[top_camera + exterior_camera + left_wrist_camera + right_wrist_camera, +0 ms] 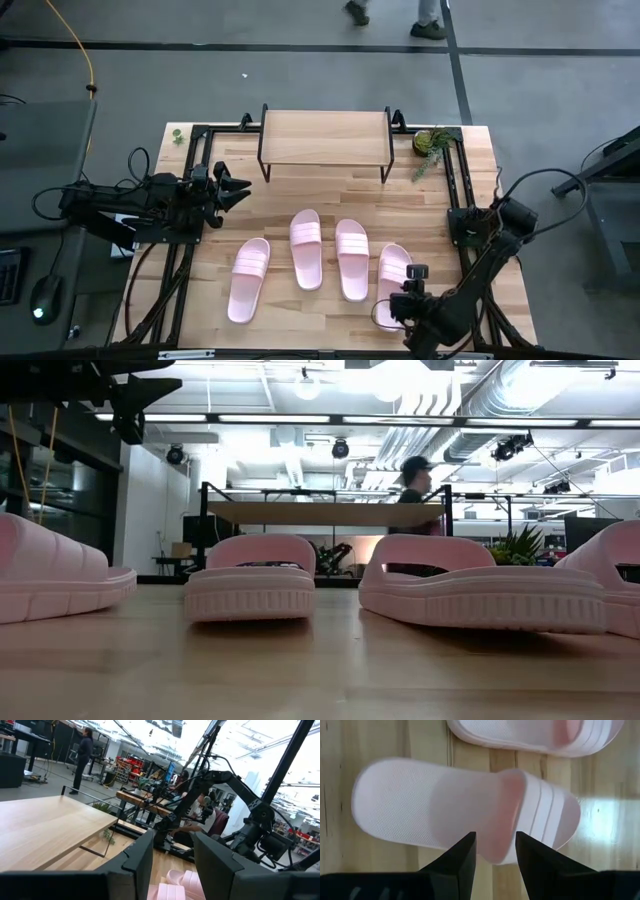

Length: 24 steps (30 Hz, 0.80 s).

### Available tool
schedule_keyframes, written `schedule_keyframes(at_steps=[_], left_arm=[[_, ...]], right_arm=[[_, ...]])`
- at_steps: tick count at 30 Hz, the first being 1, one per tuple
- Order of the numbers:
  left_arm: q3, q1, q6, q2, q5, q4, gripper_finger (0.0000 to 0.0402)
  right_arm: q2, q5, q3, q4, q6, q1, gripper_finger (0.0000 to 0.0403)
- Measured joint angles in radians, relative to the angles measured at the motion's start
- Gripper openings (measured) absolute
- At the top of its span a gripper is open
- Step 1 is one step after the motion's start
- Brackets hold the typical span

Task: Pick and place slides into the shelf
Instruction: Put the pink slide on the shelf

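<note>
Both robot arms were dark, almost black, made of thick chunky parts joined together. Black cables looped beside them. The left gripper (240, 190) and the right gripper (495, 851) each had two flat, pointed black fingers.

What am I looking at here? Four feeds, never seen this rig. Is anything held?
It is a two-armed robot at a wooden table. The high view looks straight down; the low view looks level across the tabletop; each wrist view looks past one arm's own fingers. Four pale pink slides lie in a row: far left, second, third, far right. The small shelf stands empty at the far edge. The left gripper waits at the left side, open and empty. The right gripper hangs open over the far-right slide. Nothing is held. The people are behind the table, not part of the rig.
</note>
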Motion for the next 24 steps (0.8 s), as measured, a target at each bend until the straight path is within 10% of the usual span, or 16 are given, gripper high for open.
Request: schedule_keyframes(at_steps=[24], left_arm=[[0.0, 0.0, 0.0, 0.0, 0.0, 0.0, 0.0128]], right_arm=[[0.087, 0.067, -0.019, -0.082, 0.06, -0.003, 0.0128]])
